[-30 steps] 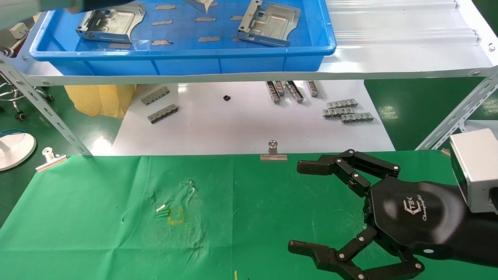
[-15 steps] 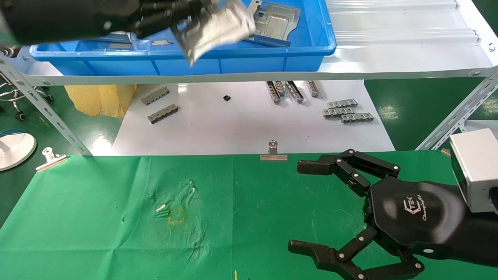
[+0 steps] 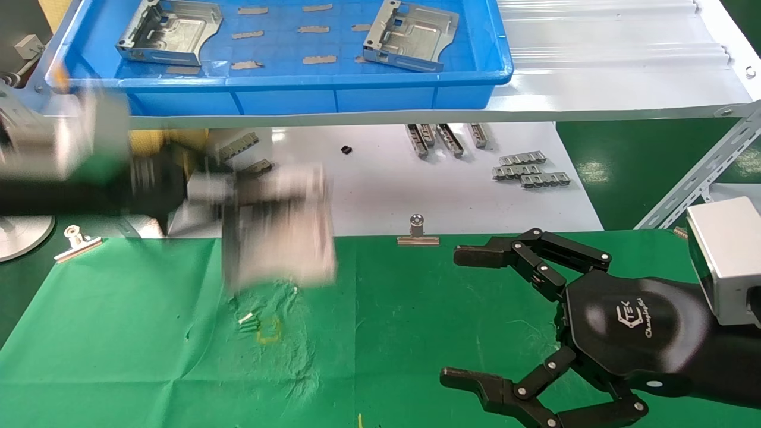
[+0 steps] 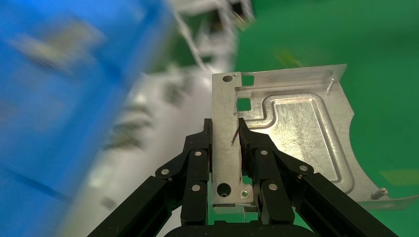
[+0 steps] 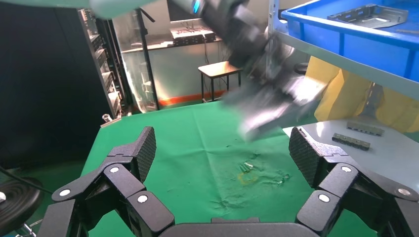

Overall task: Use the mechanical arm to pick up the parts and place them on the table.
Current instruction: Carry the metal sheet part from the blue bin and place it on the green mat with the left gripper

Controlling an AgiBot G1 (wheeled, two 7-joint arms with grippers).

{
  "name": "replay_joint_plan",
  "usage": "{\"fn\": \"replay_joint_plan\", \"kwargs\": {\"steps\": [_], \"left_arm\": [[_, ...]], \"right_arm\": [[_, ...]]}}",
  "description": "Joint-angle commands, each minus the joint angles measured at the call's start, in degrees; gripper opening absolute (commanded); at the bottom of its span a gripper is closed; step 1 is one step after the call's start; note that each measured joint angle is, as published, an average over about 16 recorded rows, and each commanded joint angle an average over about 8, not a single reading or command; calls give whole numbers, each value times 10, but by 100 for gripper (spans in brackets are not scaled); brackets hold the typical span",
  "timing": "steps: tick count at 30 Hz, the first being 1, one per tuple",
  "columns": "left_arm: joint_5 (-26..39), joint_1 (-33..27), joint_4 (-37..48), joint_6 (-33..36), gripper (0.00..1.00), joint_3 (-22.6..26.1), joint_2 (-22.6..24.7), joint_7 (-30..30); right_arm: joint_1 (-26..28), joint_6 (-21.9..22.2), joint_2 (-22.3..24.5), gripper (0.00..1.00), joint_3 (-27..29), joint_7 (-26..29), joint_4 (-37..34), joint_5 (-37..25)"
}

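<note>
My left gripper (image 4: 226, 143) is shut on the folded rim of a silvery sheet-metal part (image 4: 296, 133). In the head view the held part (image 3: 279, 229) is blurred by motion, in the air over the far edge of the green table (image 3: 148, 356), left of centre. Two more parts lie in the blue tray (image 3: 297, 95) on the shelf, one at the left (image 3: 169, 30) and one at the right (image 3: 411, 34). My right gripper (image 3: 455, 315) is open and empty, high over the right side of the table. The right wrist view shows the left gripper with its part (image 5: 269, 106) ahead.
Small grey slotted strips (image 3: 529, 169) lie on the white board (image 3: 368, 190) beyond the table. Binder clips (image 3: 418, 233) hold the cloth's far edge. Metal shelf struts (image 3: 689, 184) slant down at both sides. A yellow mark (image 3: 267, 330) and small pins lie on the cloth.
My left gripper has come down from the blue tray with the part and now carries it over the table's far edge. The right arm has not moved.
</note>
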Motion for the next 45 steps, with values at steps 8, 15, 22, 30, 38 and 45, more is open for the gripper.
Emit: {"fn": "replay_joint_plan", "kwargs": {"steps": [8,15,22,30,38,45], "left_arm": [[15,64,-55,-10,0,99,-22,63],[36,65,19,-30,0,132,13,134],[36,67,97,-58,24,130,46,199],[45,58,155,-83,100,133,74,246],[37,51,189,-65,100,127,86,278],[1,52,210,-10,100,110,85,238]], "right_arm": [[0,0,0,100,0,0,0,0],[0,0,0,100,0,0,0,0],[0,0,0,100,0,0,0,0],[0,0,0,100,0,0,0,0],[0,0,0,100,0,0,0,0],[0,0,0,100,0,0,0,0]]}}
